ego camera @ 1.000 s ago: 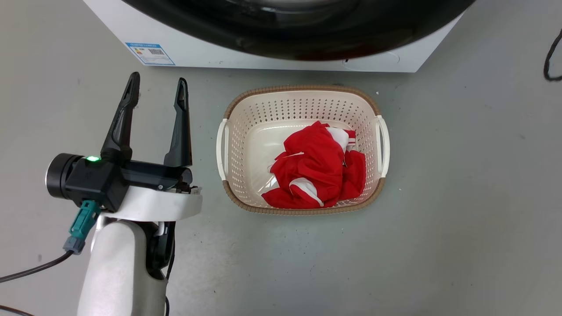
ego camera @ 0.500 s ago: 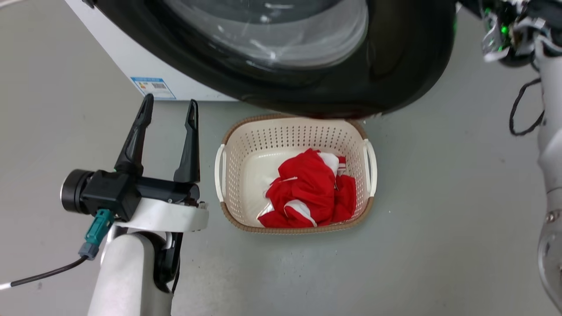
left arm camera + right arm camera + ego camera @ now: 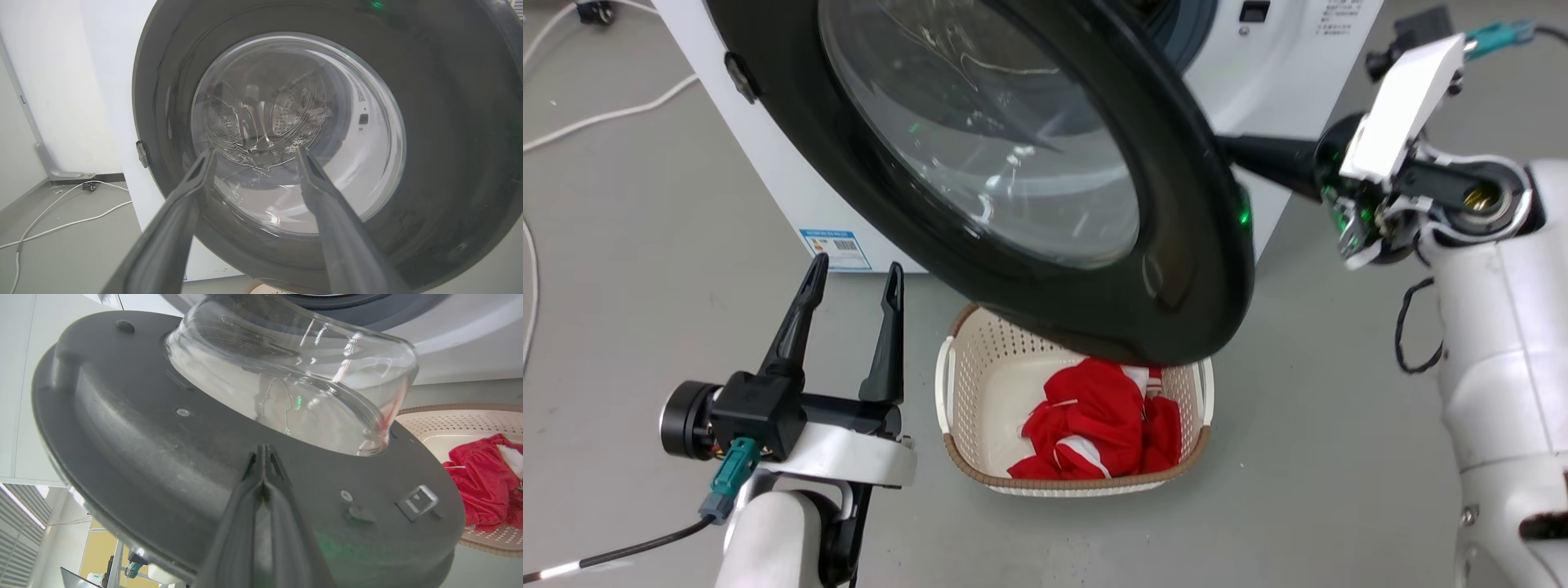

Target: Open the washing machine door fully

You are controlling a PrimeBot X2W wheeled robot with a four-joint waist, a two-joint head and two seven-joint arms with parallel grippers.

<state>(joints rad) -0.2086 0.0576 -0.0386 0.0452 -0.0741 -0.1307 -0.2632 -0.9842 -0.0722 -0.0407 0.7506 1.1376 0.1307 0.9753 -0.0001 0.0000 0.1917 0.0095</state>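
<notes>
The washing machine door point(image 3: 1176, 245), glossy black with a clear glass bowl, stands swung partly out from the white machine point(image 3: 1290, 73), its lower rim above the basket. My right gripper point(image 3: 263, 451) is shut, with its tips against the door's dark inner face point(image 3: 143, 449) just below the glass bowl. In the head view its fingers point(image 3: 1270, 161) reach in behind the door's free edge. My left gripper point(image 3: 854, 278) stands open at the lower left with nothing between its fingers. In the left wrist view that gripper point(image 3: 256, 152) points at the door's outer face point(image 3: 449, 122).
A cream laundry basket point(image 3: 960, 453) holding a red and white garment point(image 3: 1094, 420) sits on the grey floor under the door. White cables point(image 3: 605, 114) lie on the floor left of the machine. A black cable point(image 3: 1409, 335) hangs by my right arm.
The head camera has tilted up, bringing the machine front and my right arm into view. The door has swung further out from the machine. The left gripper stays open.
</notes>
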